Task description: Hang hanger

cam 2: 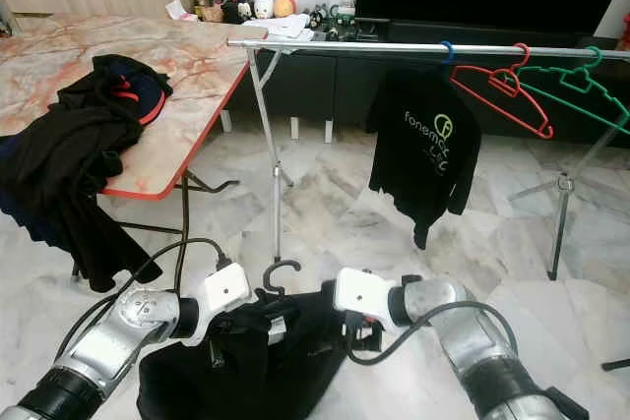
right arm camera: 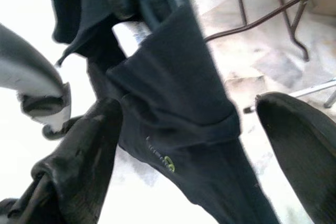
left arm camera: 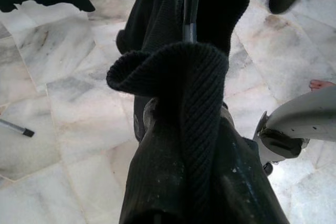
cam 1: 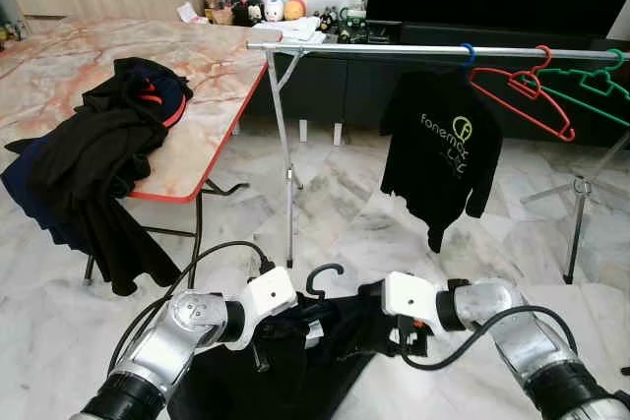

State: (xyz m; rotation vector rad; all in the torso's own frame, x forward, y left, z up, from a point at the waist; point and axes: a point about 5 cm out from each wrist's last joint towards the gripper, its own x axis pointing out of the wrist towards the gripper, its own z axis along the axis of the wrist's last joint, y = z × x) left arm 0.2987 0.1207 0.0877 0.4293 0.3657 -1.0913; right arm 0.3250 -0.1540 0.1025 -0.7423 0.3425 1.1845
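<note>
A black garment (cam 1: 285, 371) on a black hanger hangs low in front of me, and the hanger's hook (cam 1: 325, 277) sticks up between my arms. My left gripper (cam 1: 303, 327) is shut on the ribbed collar, to the left of the hanger's neck. My right gripper (cam 1: 382, 320) is at the garment's other side. In the right wrist view its fingers (right arm camera: 79, 156) stand open, with a fold of the dark cloth (right arm camera: 178, 103) lying between them. The silver clothes rail (cam 1: 394, 48) runs across ahead of me, well above both grippers.
On the rail hang a black printed T-shirt (cam 1: 443, 145), a red hanger (cam 1: 522, 95) and a green hanger (cam 1: 591, 86). To the left a marble-top table (cam 1: 197, 76) holds a pile of dark clothes (cam 1: 108, 135). The rail's legs (cam 1: 287, 184) stand on white marble floor.
</note>
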